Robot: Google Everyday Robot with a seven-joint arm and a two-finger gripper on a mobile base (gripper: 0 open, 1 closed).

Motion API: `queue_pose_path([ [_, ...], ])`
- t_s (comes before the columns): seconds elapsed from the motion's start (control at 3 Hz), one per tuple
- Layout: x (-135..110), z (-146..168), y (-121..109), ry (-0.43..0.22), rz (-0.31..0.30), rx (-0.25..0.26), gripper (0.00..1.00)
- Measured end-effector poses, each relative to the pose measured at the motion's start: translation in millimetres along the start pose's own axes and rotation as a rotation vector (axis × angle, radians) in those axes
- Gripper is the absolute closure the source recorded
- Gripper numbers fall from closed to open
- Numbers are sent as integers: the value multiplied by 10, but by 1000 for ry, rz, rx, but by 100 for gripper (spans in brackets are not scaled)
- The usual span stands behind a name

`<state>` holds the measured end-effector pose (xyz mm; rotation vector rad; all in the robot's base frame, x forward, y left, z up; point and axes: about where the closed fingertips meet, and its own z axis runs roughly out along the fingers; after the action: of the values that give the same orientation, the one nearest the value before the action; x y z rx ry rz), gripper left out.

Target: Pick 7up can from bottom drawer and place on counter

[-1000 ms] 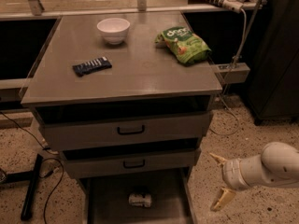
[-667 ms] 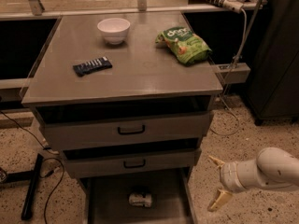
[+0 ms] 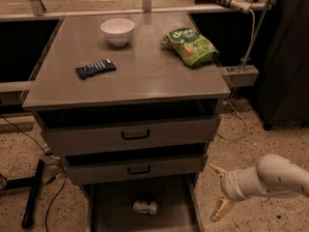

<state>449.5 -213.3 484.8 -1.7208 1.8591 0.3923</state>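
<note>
The 7up can [image 3: 145, 206] lies on its side on the floor of the bottom drawer [image 3: 111, 211], which is pulled out under two grey drawers with black handles. The counter [image 3: 130, 66] is the flat grey top of the cabinet. My gripper [image 3: 218, 191] is at the lower right, beside the cabinet's right side and to the right of the bottom drawer. It is open and empty, with its two yellowish fingers spread apart, at about the height of the can.
On the counter stand a white bowl [image 3: 117, 31], a dark flat packet [image 3: 95, 68] and a green crinkly snack bag [image 3: 189, 45]. A black stand leg [image 3: 33, 192] and cables lie on the speckled floor at left. A dark cabinet [image 3: 285, 57] stands at right.
My gripper and arm have shifted slightly lower and to the left. The can and the drawers have not moved.
</note>
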Motion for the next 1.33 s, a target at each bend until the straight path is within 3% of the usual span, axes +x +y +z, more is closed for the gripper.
queue_pose_path([
  [0.67,-35,950,125,-40,-49,-73,0],
  [1.0,12,1745,235,-69,-77,-82,0],
  [1.33,12,1746,236,-69,-77,-82,0],
])
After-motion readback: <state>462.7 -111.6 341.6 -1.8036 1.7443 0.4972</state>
